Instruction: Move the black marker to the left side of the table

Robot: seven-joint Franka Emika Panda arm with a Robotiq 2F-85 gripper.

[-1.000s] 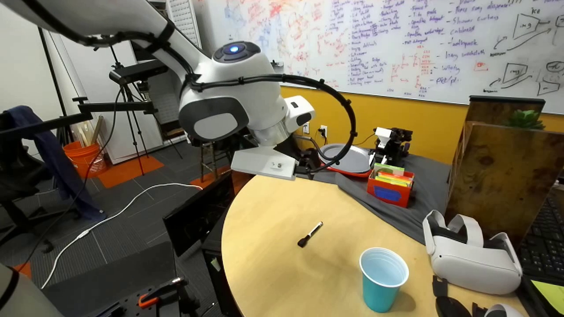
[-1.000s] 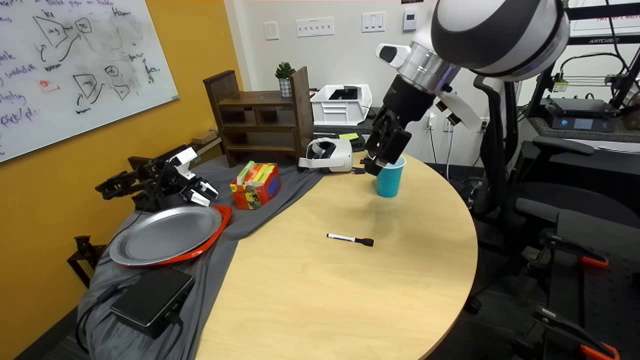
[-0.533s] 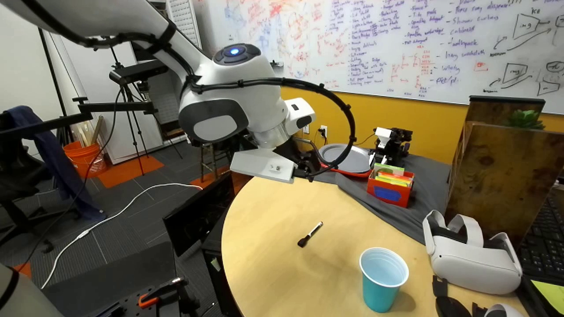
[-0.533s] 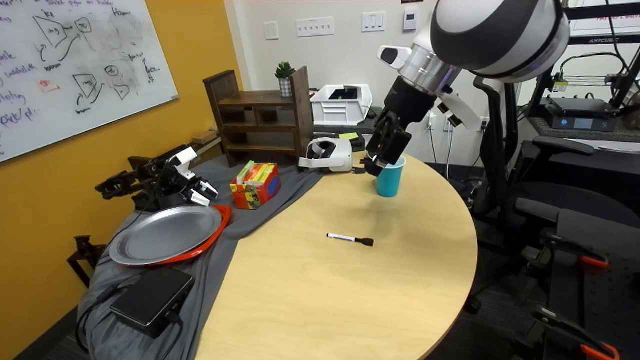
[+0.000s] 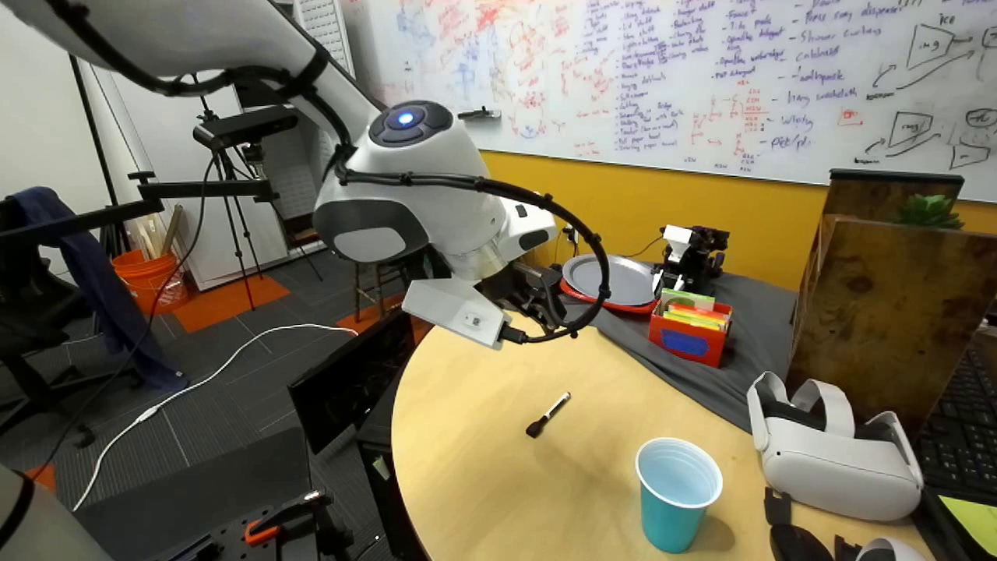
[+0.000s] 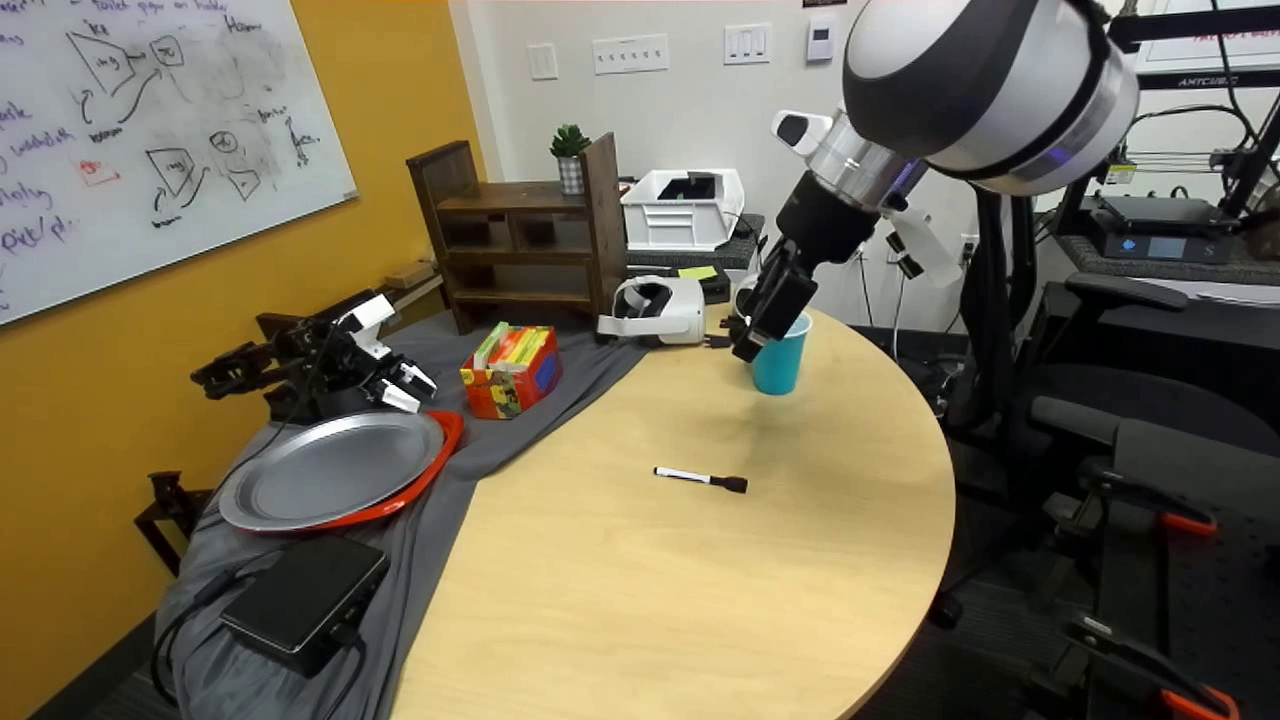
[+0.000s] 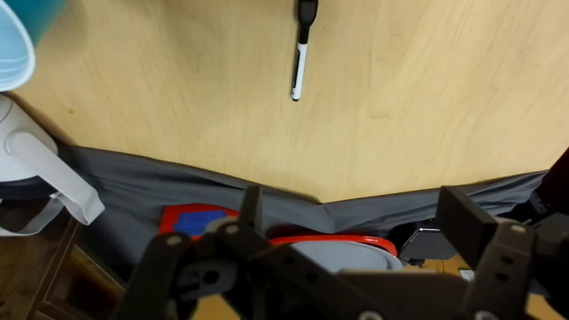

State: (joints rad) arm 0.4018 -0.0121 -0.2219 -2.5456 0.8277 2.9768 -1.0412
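Observation:
The black marker lies flat on the round tan table. It has a black cap and a white barrel, and it also shows in an exterior view. In the wrist view the marker is at the top middle, with its cap end cut by the frame edge. My gripper is open, its two fingers wide apart with nothing between them. In an exterior view the gripper hangs in the air above the table, apart from the marker. It is partly hidden behind the wrist in an exterior view.
A blue cup stands on the table, with a white headset near it. Beyond the table edge, on grey cloth, are a red box of packets, a grey round tray and a black box. A wooden shelf stands behind.
The arm and gripper have come down a little and the wrist has tilted. The marker and the cup have not moved.

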